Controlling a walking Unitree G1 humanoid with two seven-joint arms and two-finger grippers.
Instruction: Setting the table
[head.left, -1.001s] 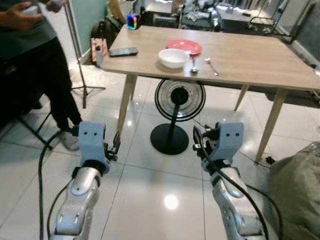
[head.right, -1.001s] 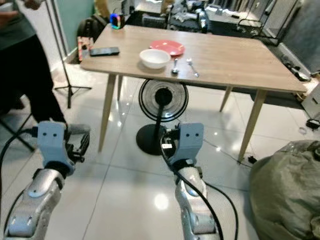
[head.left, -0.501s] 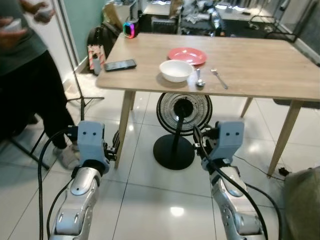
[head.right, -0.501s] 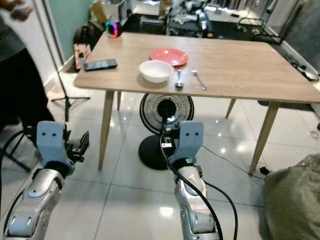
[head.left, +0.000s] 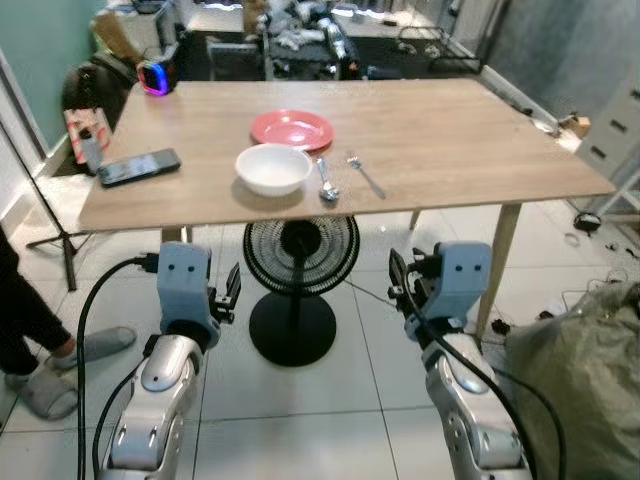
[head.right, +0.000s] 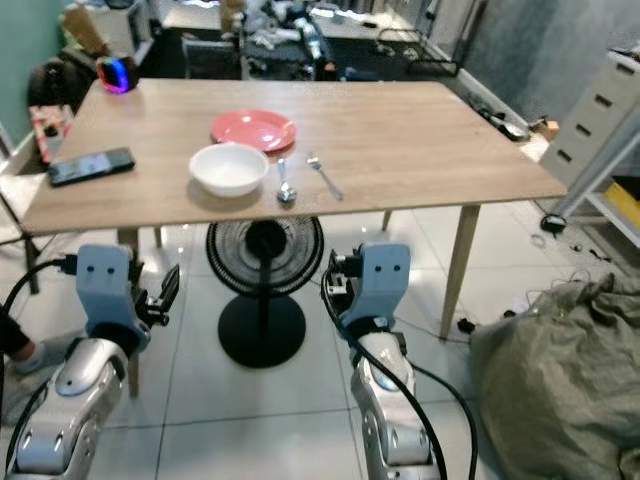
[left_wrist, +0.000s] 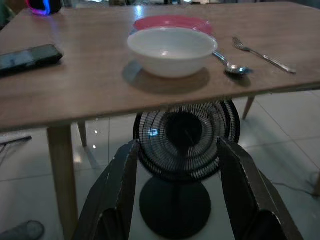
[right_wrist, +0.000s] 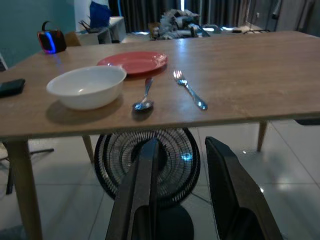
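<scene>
On the wooden table (head.left: 480, 150) lie four pieces of tableware: one red plate (head.left: 291, 129), one white bowl (head.left: 273, 168), one spoon (head.left: 326, 183) and one fork (head.left: 366, 176). The bowl sits close to the near edge, just in front of the plate; the spoon lies just beside the bowl with the fork next to it, the spoon's bowl pointing toward the near edge and the fork's tines away from it. One black phone (head.left: 139, 167) rests near the table's left edge, and one small glowing speaker (head.left: 154, 76) stands at the far left corner. The right half of the tabletop is bare wood.

Under the table stands one black floor fan (head.left: 299, 262) on a round base.

The left gripper (left_wrist: 177, 195) and right gripper (right_wrist: 182, 195) are both held low in front of the table's near edge, below the tabletop, fingers spread apart and holding nothing. A grey sack (head.left: 590, 370) lies on the floor to the right.
</scene>
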